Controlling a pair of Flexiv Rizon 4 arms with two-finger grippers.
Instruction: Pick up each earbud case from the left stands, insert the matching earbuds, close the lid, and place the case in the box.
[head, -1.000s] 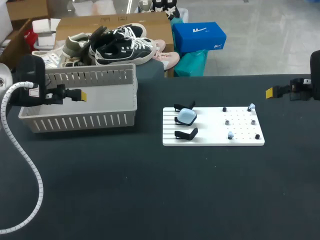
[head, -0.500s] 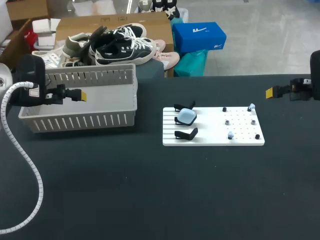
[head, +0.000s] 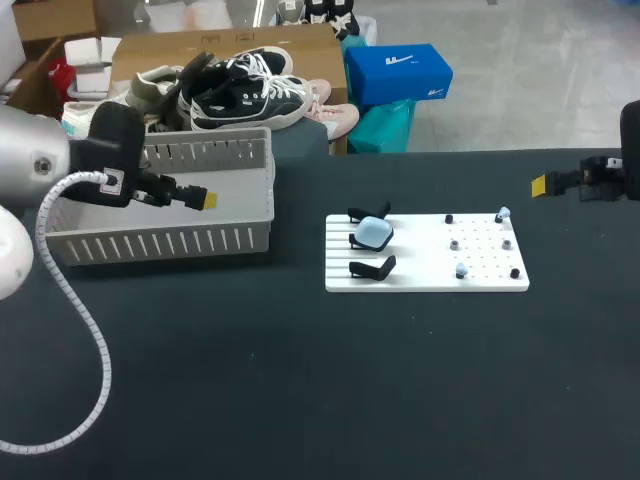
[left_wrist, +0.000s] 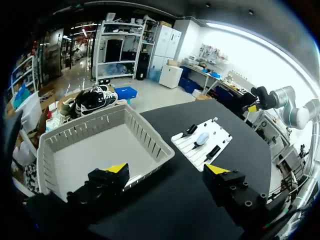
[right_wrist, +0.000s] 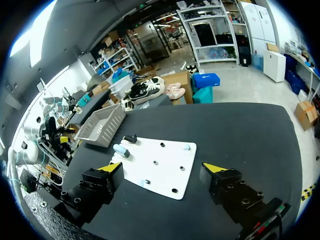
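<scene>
A light blue earbud case (head: 374, 233) rests on the middle of three black stands at the left end of the white board (head: 420, 277). Two pale blue earbuds (head: 503, 213) (head: 461, 270) sit among pegs on the board's right half. My left gripper (head: 202, 198) hangs open and empty over the grey basket (head: 160, 240). From its wrist, the basket (left_wrist: 100, 145) lies just ahead, the board (left_wrist: 220, 136) and case (left_wrist: 201, 138) farther off. My right gripper (head: 541, 184) stands open beyond the board's right end; its gripper (right_wrist: 162, 167) faces the board (right_wrist: 165, 165), case (right_wrist: 120, 149) and earbud (right_wrist: 186, 147).
The basket, which holds nothing, stands at the table's back left. Small black and grey pegs (head: 515, 273) dot the board's right half. Dark tabletop (head: 300, 380) stretches in front of the board and basket.
My left arm has swung to the right, carrying its open gripper from the basket's middle toward its right end. The right arm and the things on the board have not moved.
</scene>
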